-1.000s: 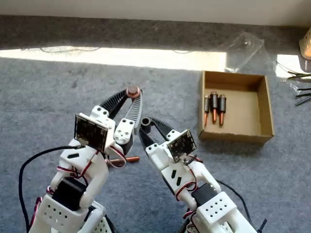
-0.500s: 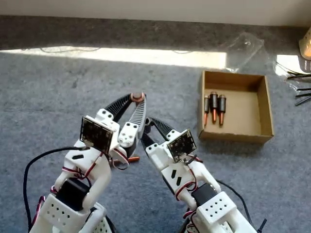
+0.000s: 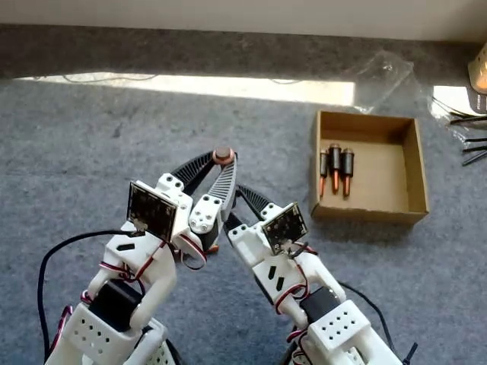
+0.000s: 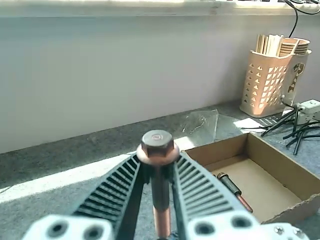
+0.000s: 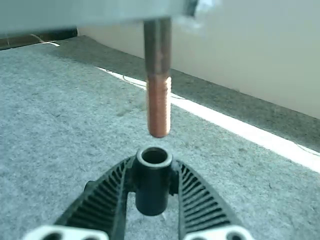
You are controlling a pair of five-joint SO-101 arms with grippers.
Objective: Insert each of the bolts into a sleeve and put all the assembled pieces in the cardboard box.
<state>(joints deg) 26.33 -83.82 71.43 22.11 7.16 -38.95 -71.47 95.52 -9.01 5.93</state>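
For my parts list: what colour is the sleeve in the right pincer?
The sleeve is black, seen best in the right wrist view, close to the copper bolt.

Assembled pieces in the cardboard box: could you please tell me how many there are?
3. They lie side by side in the cardboard box, close to one side wall: wall-side piece, middle piece, inner piece. The box floor shows fully, so none seems hidden.

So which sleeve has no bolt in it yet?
The sleeve held in the right gripper, its hole open under the left gripper's bolt. The three in the cardboard box have bolts through them.
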